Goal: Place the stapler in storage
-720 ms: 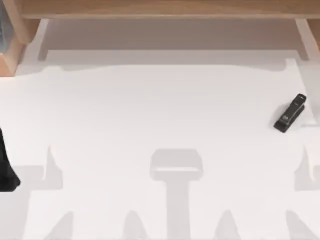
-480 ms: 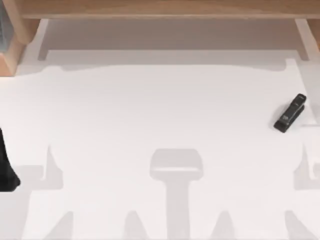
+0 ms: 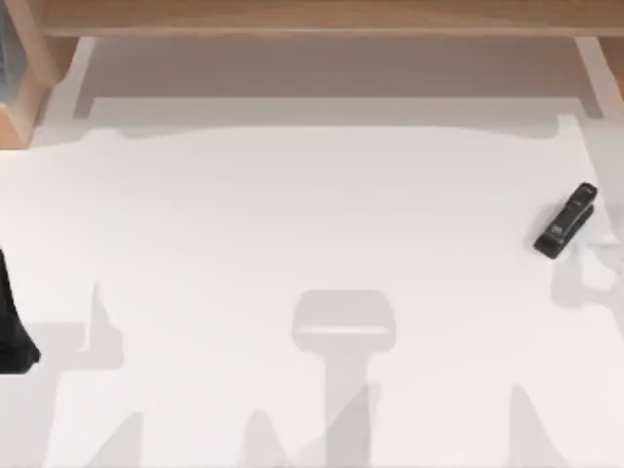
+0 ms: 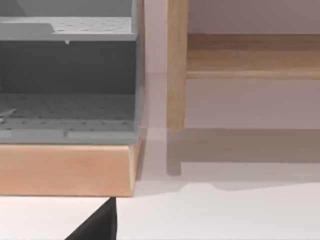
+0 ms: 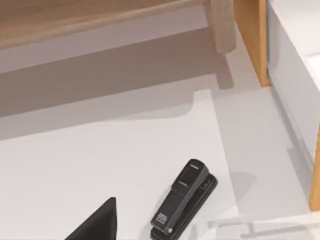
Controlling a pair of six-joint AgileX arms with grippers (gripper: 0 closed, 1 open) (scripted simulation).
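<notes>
Left claw (image 3: 15,336) parked at counter's (image 3: 312,234) left edge (grip state unclear); stapler (image 3: 565,220) far right, label unreadable.

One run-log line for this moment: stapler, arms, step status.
stapler: flat on white table, right side, untouched | left arm: parked at left edge | right wrist view: stapler close below | storage: not yet reached

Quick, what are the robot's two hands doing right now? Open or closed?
Left gripper: at the table's left edge, cannot tell.
Right gripper: near the stapler, not touching it, cannot tell.
</notes>
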